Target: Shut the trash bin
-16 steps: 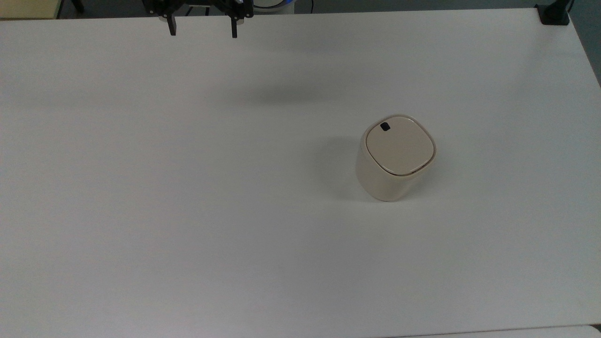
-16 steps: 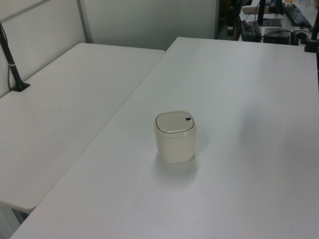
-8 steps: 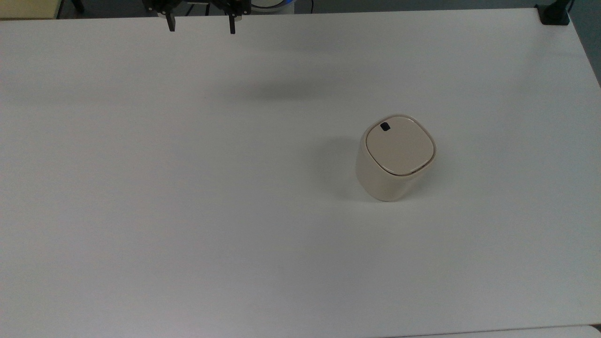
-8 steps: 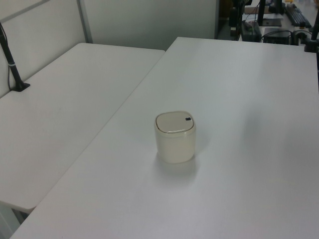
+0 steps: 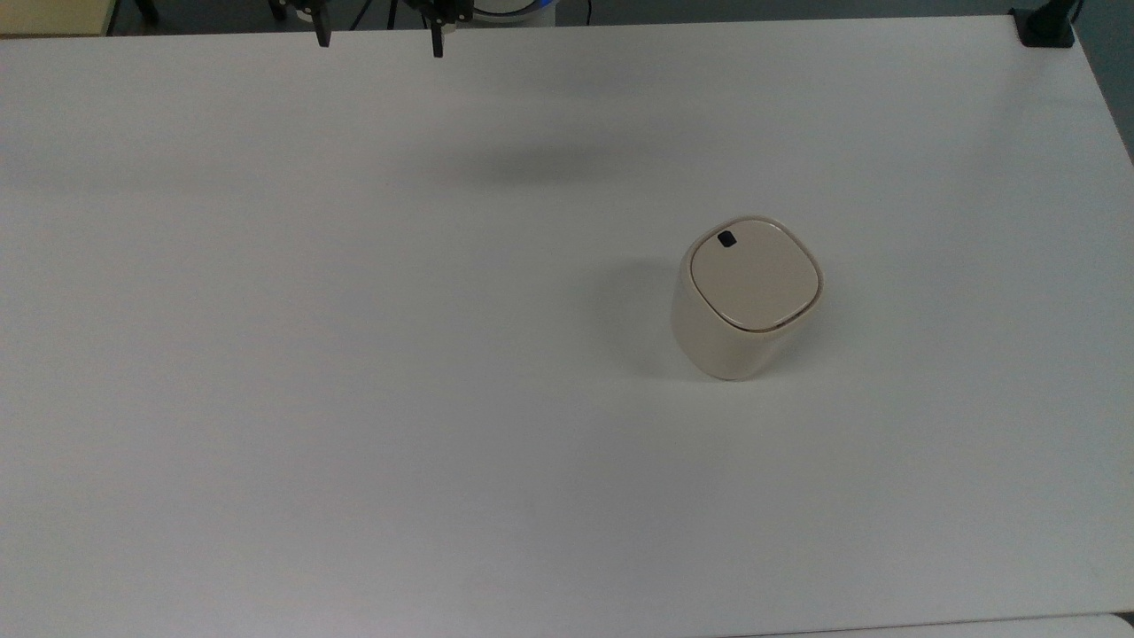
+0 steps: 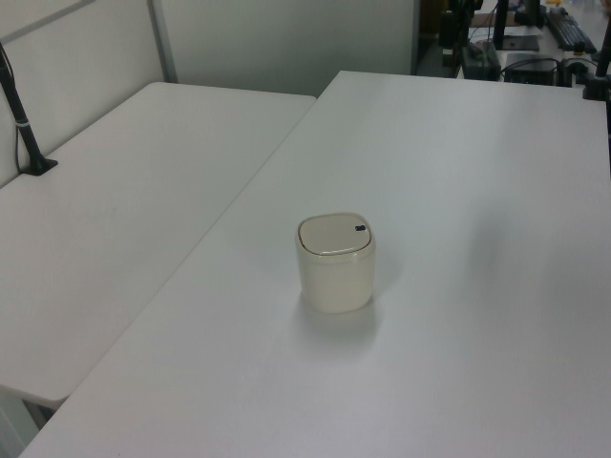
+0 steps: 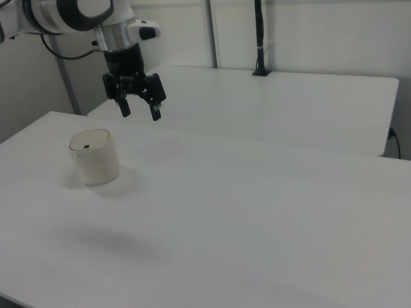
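The cream-beige trash bin point(image 5: 744, 297) stands upright on the white table point(image 5: 354, 354), right of the middle in the top view. Its flat lid point(image 5: 753, 275) lies down on the body, a small black mark point(image 5: 726, 239) near one corner. The bin point(image 6: 335, 261) sits mid-table in the left view and at the left in the right view, trash bin point(image 7: 94, 156). My gripper point(image 7: 140, 111) hangs open and empty, high above the table and apart from the bin. Its two fingertips point(image 5: 323, 37) poke in at the top view's upper edge, gripper point(image 5: 379, 40).
A second white table point(image 6: 124, 210) adjoins on the left view's left. A black pole on a clamp point(image 6: 24, 134) stands at that table's far side. Another black clamp point(image 5: 1045, 27) sits at the table's corner in the top view's upper right.
The gripper has drawn back slightly toward the top view's upper edge, so less of its fingers shows. The bin has not moved.
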Motion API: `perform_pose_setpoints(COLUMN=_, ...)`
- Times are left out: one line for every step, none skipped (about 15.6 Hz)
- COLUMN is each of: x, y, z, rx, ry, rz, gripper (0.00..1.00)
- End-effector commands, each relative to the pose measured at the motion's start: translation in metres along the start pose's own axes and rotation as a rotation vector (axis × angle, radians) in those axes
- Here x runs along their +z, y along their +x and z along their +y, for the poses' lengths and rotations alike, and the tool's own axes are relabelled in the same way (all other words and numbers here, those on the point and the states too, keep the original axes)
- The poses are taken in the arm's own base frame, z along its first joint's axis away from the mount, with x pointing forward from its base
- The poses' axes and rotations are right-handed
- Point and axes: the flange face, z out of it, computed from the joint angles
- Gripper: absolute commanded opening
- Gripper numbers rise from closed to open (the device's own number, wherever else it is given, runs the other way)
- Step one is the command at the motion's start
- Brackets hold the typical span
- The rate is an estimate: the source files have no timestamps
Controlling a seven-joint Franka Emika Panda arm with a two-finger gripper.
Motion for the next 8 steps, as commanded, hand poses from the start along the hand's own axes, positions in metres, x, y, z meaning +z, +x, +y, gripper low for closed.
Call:
perform_pose_setpoints(x=-0.0026, y=-0.0065, z=-0.0015, rx=0.015, ry=0.019, rz=-0.002, gripper=1.00)
perform_pose_setpoints(x=-0.0017, y=-0.0061, z=-0.0015, rx=0.013, ry=0.018, rz=-0.004, gripper=1.00)
perform_pose_setpoints(x=-0.0009, y=-0.0057, z=-0.0015, rx=0.013, ry=0.018, rz=-0.005, gripper=1.00)
perform_pose_setpoints(x=0.0000, y=-0.0052, z=-0.0016, rx=0.013, ry=0.018, rz=-0.007, gripper=1.00)
perform_pose_setpoints(x=-0.0008, y=-0.0050, z=-0.0015, rx=0.013, ry=0.018, rz=-0.004, gripper=1.00)
perform_pose_setpoints(x=-0.0008, y=-0.0043, z=-0.0016, rx=0.013, ry=0.018, rz=0.002, gripper=1.00)
perform_pose_setpoints(x=-0.0009, y=-0.0041, z=-0.0016, rx=0.013, ry=0.018, rz=0.004, gripper=1.00)
perform_pose_setpoints(x=-0.0009, y=-0.0041, z=-0.0016, rx=0.013, ry=0.018, rz=0.004, gripper=1.00)
